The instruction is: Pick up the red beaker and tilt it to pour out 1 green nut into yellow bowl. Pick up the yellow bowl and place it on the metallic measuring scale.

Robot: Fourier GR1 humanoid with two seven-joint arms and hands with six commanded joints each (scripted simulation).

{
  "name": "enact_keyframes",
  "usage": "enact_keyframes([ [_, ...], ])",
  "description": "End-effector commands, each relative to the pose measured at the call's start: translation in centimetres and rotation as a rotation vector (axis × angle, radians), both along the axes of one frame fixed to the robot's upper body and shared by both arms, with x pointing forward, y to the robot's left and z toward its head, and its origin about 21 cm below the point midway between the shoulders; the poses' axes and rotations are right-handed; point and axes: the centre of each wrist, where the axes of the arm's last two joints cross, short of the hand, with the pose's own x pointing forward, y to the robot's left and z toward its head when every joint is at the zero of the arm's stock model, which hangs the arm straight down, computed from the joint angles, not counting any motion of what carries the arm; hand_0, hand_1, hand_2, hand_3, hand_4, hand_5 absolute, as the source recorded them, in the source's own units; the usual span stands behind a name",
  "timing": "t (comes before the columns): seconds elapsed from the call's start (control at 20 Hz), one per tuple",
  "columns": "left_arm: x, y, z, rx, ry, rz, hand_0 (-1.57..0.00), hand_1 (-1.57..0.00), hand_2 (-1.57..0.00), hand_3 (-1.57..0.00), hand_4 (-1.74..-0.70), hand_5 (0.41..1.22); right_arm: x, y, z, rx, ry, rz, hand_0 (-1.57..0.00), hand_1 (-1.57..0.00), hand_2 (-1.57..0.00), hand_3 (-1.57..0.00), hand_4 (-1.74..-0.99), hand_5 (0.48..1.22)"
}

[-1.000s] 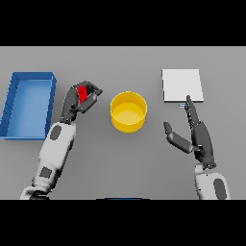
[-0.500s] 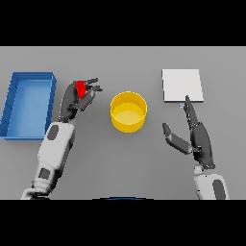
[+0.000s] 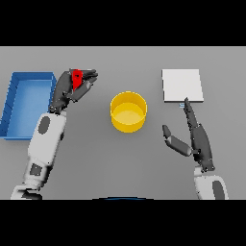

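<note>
A blue tray (image 3: 14,103) lies at the far left of the grey desk (image 3: 120,158); just beside it the left hand (image 3: 72,89) has its fingers curled round the red beaker (image 3: 76,79); the yellow bowl (image 3: 128,112) sits mid-desk; the right hand (image 3: 194,139) hovers, fingers straight and spread, below the metallic measuring scale (image 3: 181,85).
</note>
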Motion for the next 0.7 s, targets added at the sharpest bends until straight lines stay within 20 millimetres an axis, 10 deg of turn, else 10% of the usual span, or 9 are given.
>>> enact_keyframes([
  [0.0, 0.1, 0.2, 0.2, 0.018, -0.002, -0.005, -1.56, -1.56, -1.56, -1.55, -1.72, 1.138, 0.1, -0.1, 0.2, 0.004, -0.013, 0.001, 0.0, 0.0, 0.0, 0.0, -1.219, 0.661],
  [0.65, 1.4, -3.2, 6.1, 0.798, -0.096, -0.227, -1.57, -1.57, -1.57, -1.57, -1.74, 1.147, 0.1, 0.6, 0.5, 0.004, 0.021, 0.012, 0.0, 0.0, 0.0, 0.0, -1.182, 0.668],
])
